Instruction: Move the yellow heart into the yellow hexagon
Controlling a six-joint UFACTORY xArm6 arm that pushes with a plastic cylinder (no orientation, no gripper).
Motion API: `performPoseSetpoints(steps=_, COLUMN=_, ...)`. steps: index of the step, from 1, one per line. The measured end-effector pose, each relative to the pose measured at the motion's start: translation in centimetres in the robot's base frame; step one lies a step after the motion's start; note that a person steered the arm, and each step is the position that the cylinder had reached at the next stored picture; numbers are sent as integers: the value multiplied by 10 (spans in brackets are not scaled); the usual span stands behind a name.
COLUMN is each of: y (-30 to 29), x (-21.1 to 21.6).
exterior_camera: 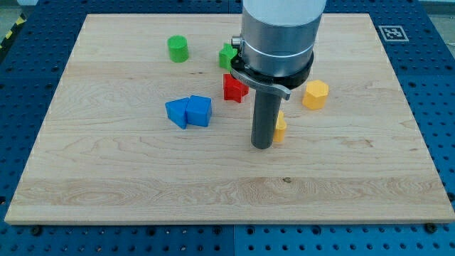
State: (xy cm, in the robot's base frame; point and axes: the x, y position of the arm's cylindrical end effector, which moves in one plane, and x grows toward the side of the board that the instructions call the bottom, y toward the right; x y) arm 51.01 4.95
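Note:
The yellow heart lies near the board's middle, mostly hidden behind my rod, with only its right part showing. My tip rests on the board right at the heart's left side, seemingly touching it. The yellow hexagon stands up and to the right of the heart, a short gap away.
A red block sits just above and left of the rod. A green block is partly hidden behind the arm, and a green cylinder stands farther left. Two blue blocks touch each other on the left. The wooden board has blue table around it.

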Motion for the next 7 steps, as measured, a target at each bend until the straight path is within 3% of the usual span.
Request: performPoseSetpoints(steps=7, y=48, x=-34)
